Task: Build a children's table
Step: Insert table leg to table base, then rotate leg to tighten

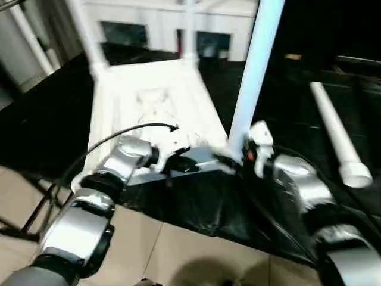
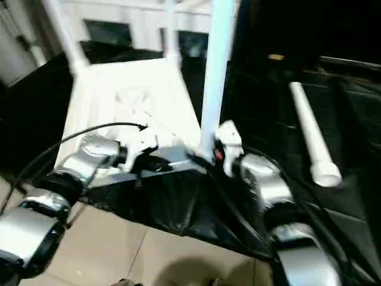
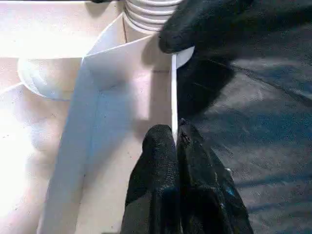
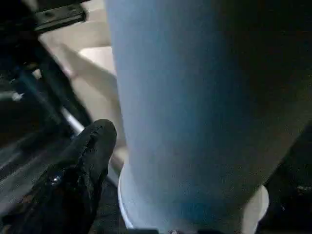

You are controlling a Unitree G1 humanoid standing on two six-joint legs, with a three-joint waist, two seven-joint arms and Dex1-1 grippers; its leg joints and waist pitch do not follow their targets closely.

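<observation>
Three legs standing, one left on the bench

Nearest the robot, the left tool (image 1: 178,156) is pinched shut on the thin near rim of the tabletop (image 1: 152,101), which lies upside down on the black-draped bench (image 1: 36,119); the left wrist view shows its fingertips (image 3: 168,141) clamped either side of that white edge. Just beside it, the right tool (image 1: 247,152) sits at the foot of the near leg (image 1: 256,65), which stands upright in its corner socket. One finger (image 4: 92,146) stands clear of the tube, so the jaws look open and hold nothing.

Farther back, two more legs (image 1: 86,36) rise from the far corners. Off to the right, the fourth leg (image 1: 336,134) lies loose on the bench.

Judged from this, the near leg is seated. Next comes closing the right tool on that leg.
</observation>
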